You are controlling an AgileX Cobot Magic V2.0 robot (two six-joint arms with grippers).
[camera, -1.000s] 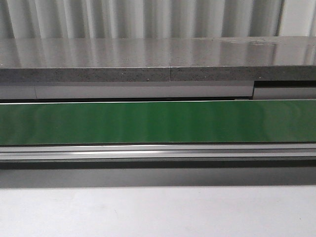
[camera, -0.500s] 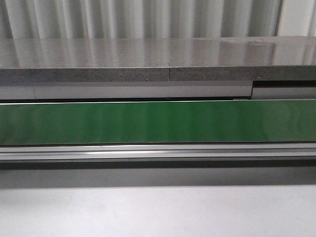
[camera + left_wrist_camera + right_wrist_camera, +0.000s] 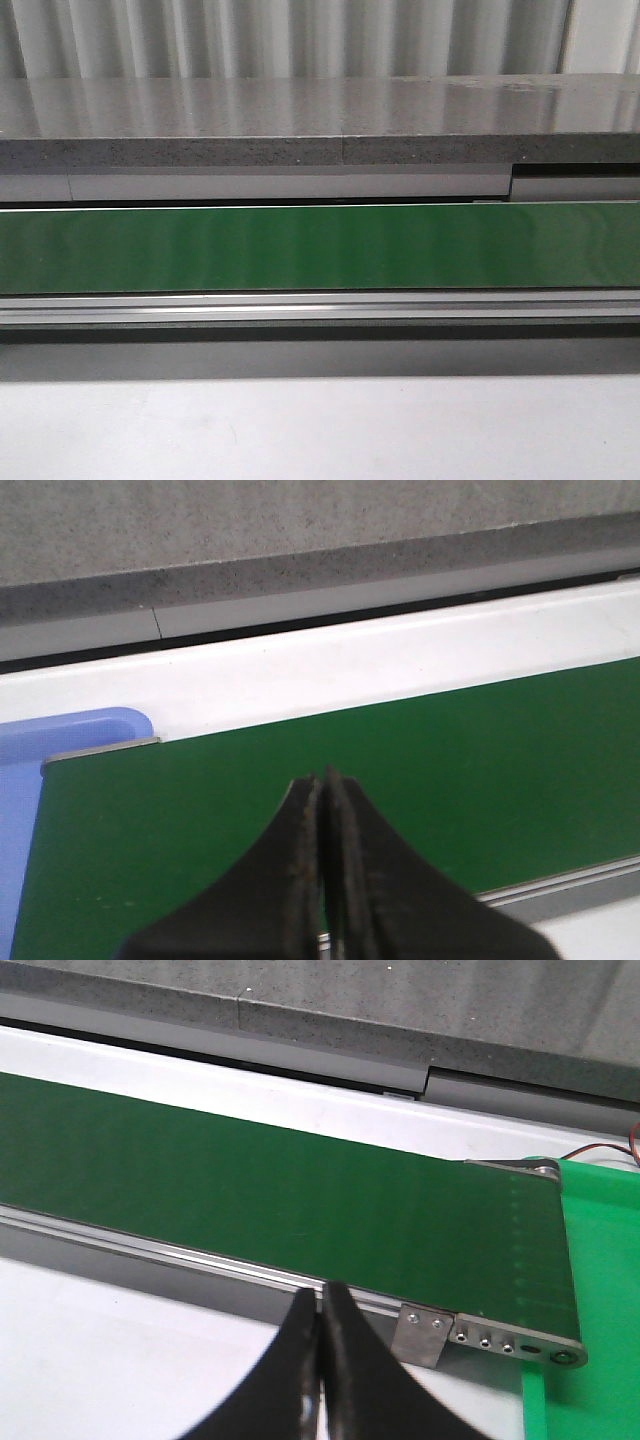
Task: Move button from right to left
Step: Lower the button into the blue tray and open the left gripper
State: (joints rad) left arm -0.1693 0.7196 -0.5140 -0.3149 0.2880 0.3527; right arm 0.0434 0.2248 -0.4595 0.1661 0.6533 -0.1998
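Meanwhile both grippers, left [image 3: 322, 790] and right [image 3: 322, 1300], sit closed and empty; no button visible, so any grab risks missing

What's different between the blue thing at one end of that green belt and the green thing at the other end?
The blue tray is pale periwinkle with a rounded corner, while the green tray is bright green, close to the belt's own colour. Red wires show behind the green tray; none show by the blue tray. The blue tray appears in the left wrist view, the green tray in the right. Both sit at a belt end, and no button is visible.
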